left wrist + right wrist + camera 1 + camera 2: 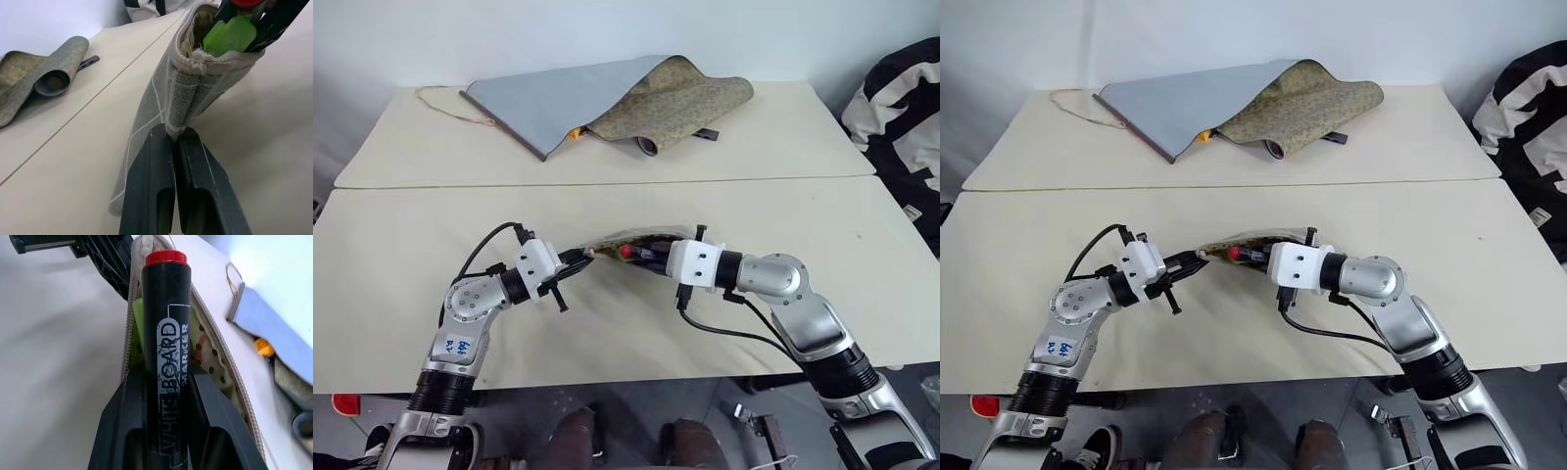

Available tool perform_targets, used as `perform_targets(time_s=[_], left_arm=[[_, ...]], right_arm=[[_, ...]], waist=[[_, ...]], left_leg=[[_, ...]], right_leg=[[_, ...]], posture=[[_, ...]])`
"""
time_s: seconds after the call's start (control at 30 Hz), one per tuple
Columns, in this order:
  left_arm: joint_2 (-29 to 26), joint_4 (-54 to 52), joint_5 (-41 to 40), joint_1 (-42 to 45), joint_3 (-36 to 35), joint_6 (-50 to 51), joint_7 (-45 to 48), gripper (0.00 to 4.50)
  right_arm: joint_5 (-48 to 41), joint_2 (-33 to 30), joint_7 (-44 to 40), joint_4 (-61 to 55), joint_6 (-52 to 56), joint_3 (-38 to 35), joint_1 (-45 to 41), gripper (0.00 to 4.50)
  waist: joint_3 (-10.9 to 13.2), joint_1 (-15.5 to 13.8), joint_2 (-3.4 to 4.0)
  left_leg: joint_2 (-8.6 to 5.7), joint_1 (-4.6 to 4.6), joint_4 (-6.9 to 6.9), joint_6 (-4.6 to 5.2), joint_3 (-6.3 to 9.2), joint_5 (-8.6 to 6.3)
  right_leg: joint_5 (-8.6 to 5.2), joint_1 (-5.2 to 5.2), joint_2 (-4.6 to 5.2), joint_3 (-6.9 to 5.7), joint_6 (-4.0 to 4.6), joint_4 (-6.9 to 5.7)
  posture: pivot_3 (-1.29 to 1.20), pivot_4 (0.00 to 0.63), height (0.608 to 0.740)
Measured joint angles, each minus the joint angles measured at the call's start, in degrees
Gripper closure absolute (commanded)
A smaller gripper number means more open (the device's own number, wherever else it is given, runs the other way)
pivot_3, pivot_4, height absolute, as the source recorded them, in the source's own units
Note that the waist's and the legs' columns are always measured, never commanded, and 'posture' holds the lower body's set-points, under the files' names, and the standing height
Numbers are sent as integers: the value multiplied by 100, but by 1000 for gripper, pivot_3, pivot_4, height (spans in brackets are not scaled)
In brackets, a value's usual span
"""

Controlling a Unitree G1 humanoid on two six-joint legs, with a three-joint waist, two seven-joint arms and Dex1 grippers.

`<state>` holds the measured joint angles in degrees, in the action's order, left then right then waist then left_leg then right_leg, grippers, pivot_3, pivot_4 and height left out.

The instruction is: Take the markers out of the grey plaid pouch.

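Observation:
The grey plaid pouch (612, 241) hangs lifted above the table between both arms, its mouth gaping. My left gripper (583, 258) is shut on the pouch's fabric edge (171, 125). A pale green marker (229, 34) sits inside the mouth. My right gripper (166, 382) is shut on a black whiteboard marker (166, 333) with a red end (626, 252). That marker lies along the pouch's opening, with the green one (138, 318) behind it. How far it reaches into the pouch is hidden.
A large folded cloth (597, 98), grey-blue and olive, lies on the far table with a rolled end (49, 81). A thin cord loop (445, 103) trails off its left side. A black-and-white bag (901, 98) stands off the right edge. A seam (607, 184) divides the two tables.

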<state>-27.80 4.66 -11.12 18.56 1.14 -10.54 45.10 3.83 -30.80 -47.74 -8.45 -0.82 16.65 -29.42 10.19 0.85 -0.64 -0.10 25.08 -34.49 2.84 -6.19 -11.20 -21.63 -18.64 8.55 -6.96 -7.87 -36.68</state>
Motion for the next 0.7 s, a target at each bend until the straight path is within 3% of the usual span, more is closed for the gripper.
perform_targets(time_s=[0.13, 0.3, 0.4, 0.57, 0.7], left_arm=[[57, -8, 0, 0, -1, 27, -2, 4500], [80, -147, -29, -2, -4, 135, 2, 4500], [79, -190, -32, -5, -6, 181, 7, 4500], [79, -214, -49, -56, -7, 229, 11, 4500], [79, -228, -55, -88, -7, 239, 12, 4500]], right_arm=[[176, -14, -17, 47, -31, 51, -34, 3916], [476, 3, 59, 225, 209, 126, 31, 2297], [592, 160, 157, 288, 383, 135, 31, 2414], [661, 207, 149, 300, 423, 201, 11, 3711], [569, 238, 74, 279, 318, 179, -18, 3871]], waist=[[0, -26, 0], [0, -49, 0], [0, -51, 0], [0, -58, 0], [0, -64, 0]], left_leg=[[-1, 0, -1, 0, 2, 0], [0, 1, -2, 0, 2, 0], [0, 1, -1, 0, 3, 0], [0, -2, -2, 0, 3, 0], [-1, 0, -2, 0, 6, -1]], right_leg=[[0, 3, 0, -1, 0, 6], [0, 4, 0, -1, 0, 7], [0, 3, -1, -2, 0, 7], [0, 6, 0, -2, 0, 8], [0, 7, -1, -5, 0, 12]], posture=[[0, 150, 740], [0, 150, 740], [0, 150, 740], [0, 150, 740], [0, 150, 740]])
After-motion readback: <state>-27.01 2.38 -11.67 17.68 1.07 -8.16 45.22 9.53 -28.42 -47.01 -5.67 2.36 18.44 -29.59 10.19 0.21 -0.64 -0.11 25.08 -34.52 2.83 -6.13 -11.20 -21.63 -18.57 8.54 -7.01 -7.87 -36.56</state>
